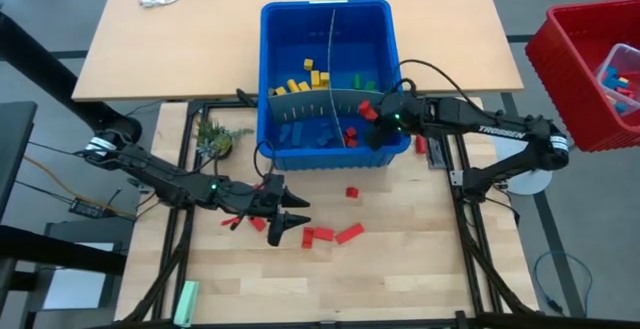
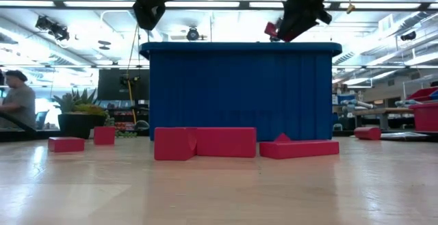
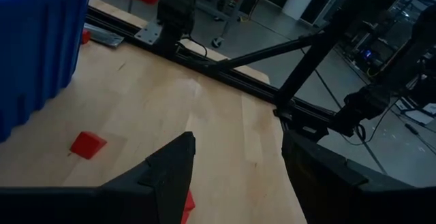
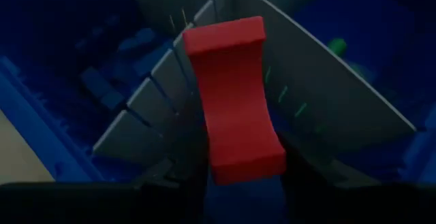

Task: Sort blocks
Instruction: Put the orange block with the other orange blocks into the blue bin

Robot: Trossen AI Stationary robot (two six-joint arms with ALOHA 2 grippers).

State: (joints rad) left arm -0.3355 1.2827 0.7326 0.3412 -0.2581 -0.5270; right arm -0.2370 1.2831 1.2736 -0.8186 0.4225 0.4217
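Over the blue plastic bin [image 1: 275, 29], your right gripper [image 1: 372, 115] pinches a small red plastic brick [image 4: 234, 101] above the grey dividers [image 4: 163, 94]; left gripper [image 1: 285, 212] hovers partly open over loose red bricks [image 1: 335, 234] on the wooden table [image 1: 420, 259].

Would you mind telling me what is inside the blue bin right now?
The blue bin holds grey dividers, yellow blocks, green blocks, blue blocks and red blocks. The right hand covers part of the red corner.

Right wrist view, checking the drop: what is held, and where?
The right end effector holds a red block by its near end, over the blue bin.
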